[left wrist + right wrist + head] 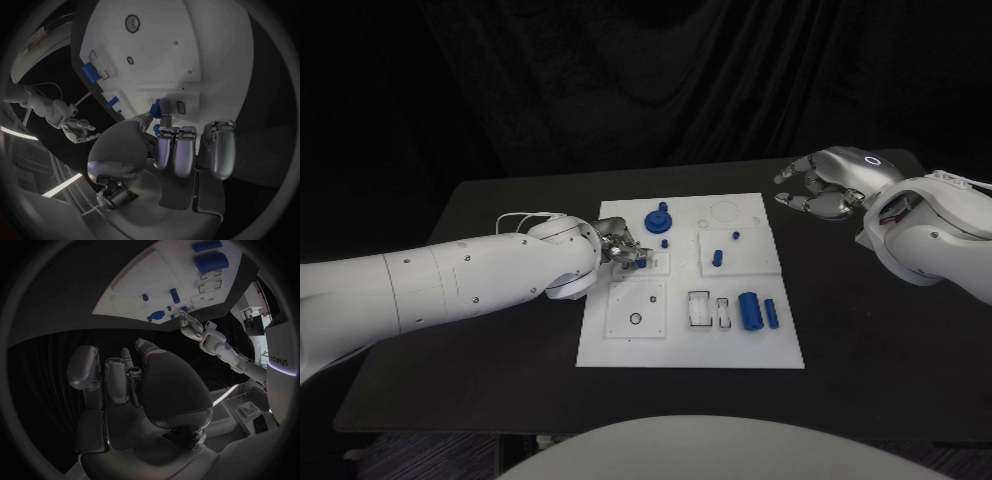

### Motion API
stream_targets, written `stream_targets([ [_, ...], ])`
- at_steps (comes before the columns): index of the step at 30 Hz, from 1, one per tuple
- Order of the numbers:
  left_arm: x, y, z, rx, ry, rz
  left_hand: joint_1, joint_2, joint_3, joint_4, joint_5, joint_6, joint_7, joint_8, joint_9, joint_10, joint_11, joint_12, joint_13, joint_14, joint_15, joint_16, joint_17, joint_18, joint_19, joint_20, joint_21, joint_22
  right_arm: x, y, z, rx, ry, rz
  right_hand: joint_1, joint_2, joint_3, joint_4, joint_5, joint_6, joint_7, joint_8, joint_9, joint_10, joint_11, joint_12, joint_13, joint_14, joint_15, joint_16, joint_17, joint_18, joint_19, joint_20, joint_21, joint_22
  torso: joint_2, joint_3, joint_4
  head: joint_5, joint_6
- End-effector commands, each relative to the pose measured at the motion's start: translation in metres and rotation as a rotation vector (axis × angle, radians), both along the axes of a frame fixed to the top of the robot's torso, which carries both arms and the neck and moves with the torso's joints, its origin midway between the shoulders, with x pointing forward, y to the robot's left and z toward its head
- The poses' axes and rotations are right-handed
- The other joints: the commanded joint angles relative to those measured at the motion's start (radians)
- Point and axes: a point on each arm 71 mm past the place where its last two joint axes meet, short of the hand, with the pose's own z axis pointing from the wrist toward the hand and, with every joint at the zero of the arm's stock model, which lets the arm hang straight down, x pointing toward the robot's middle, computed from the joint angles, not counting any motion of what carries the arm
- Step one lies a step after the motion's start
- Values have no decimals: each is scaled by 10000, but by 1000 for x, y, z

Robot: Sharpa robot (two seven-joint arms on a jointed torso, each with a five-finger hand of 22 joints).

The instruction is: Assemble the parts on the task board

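I note the left robot hand (620, 250) pinching a small blue part (157, 106) at the task board's (747, 345) left edge. Right robot hand (822, 185) hovers empty, fingers loosely apart, beyond the board's far right corner, over the bench (877, 350).

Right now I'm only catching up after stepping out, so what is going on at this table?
The robot is working at the white task board on the black table. Its left hand is down at the board's left edge, fingers around a small blue part. The right hand hangs above the table beyond the board's far right corner, fingers curled and holding nothing. A large blue cylinder and other blue pieces lie on the board.
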Motion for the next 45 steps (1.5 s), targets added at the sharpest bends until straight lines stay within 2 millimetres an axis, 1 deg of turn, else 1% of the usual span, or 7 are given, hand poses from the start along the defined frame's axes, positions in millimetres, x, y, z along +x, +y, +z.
stream_targets([
  [1, -8, 0, -13, 277, 629, -180, -36, -46, -80, 15, -25, 51, 44, -147, -29, 1026, 18, 26, 2630, 1039, 32, 26, 2633, -2, 35, 39, 0, 1311, 0, -1, -2, -66, 109, -168, 74, 12, 14, -46, 57, 48, 13, -49, -10, 494, 94, -62, 2102, 478, 78, -27, 31, -54, -76, 18, -55, 929, -8, 5, 10, 0, -1],
  [10, -7, 1, -12, 57, 375, -147, 197, 46, -709, 299, -79, -296, -84, 843, 1757, 1026, -73, 26, 2630, 1039, -52, 26, 2633, -23, 132, -25, 25, 1425, 0, -2, -2, -79, 135, -177, 71, 10, 16, -46, 59, 50, 14, -50, -13, 475, 95, -80, 2084, 475, 79, -40, 18, -52, -80, 19, -67, 926, -8, 2, 9, -1, -1],
  [11, -7, 2, -11, 11, 322, -143, 261, 44, -805, 308, -74, -331, -136, 1200, 2271, 1026, -121, 26, 2630, 1039, -87, 26, 2633, -28, 156, -57, 38, 1452, 0, -2, -2, -80, 137, -178, 70, 9, 17, -46, 60, 51, 14, -51, -14, 463, 95, -91, 2072, 474, 79, -41, 17, -52, -80, 20, -67, 926, -8, 2, 12, -7, -1],
  [12, -7, 2, -11, -27, 278, -143, 319, 128, -1046, 384, -85, -592, -268, 2271, 3818, 1026, -227, 26, 2630, 1039, -193, 26, 2633, -42, 203, -167, 56, 1507, 0, -2, -2, -81, 138, -179, 70, 9, 17, -46, 60, 51, 14, -51, -14, 463, 95, -91, 2072, 474, 79, -41, 17, -52, -80, 20, -67, 926, -7, 2, 14, -10, -1],
  [14, -7, 2, -10, -123, 176, -158, 344, 163, -1160, 411, -93, -489, -300, 2973, 4423, 1026, -267, 26, 2630, 1039, -212, 26, 2633, -44, 215, -188, 54, 1527, 0, -2, -2, -82, 141, -181, 70, 9, 17, -46, 60, 51, 14, -51, -14, 463, 95, -91, 2072, 474, 79, -41, 17, -52, -80, 20, -67, 926, -7, 2, 10, -7, -1],
  [18, -7, 1, -8, -321, -18, -239, 263, 196, -1251, 450, -112, -346, -313, 3357, 4553, 1026, -280, 26, 2630, 1039, -222, 26, 2633, -49, 231, -199, 62, 1546, -1, -2, -2, -86, 150, -186, 69, 8, 18, -46, 61, 51, 15, -51, -15, 450, 95, -103, 2060, 474, 80, -38, 21, -51, -83, 20, -78, 923, -6, 0, 5, 9, -1],
  [45, -6, 4, -8, -478, -136, -384, -32, 393, -1573, 431, -158, -737, -366, 2906, 4374, 1026, -325, 26, 2630, 1039, -260, 26, 2633, -52, 245, -236, 53, 1577, -1, -4, -3, -161, 274, -292, 61, 17, 34, -44, 70, 65, 17, -52, -22, 360, 97, -187, 1973, 466, 84, -64, -2, -45, -94, 24, -114, 914, -8, 1, 1, 30, -1],
])
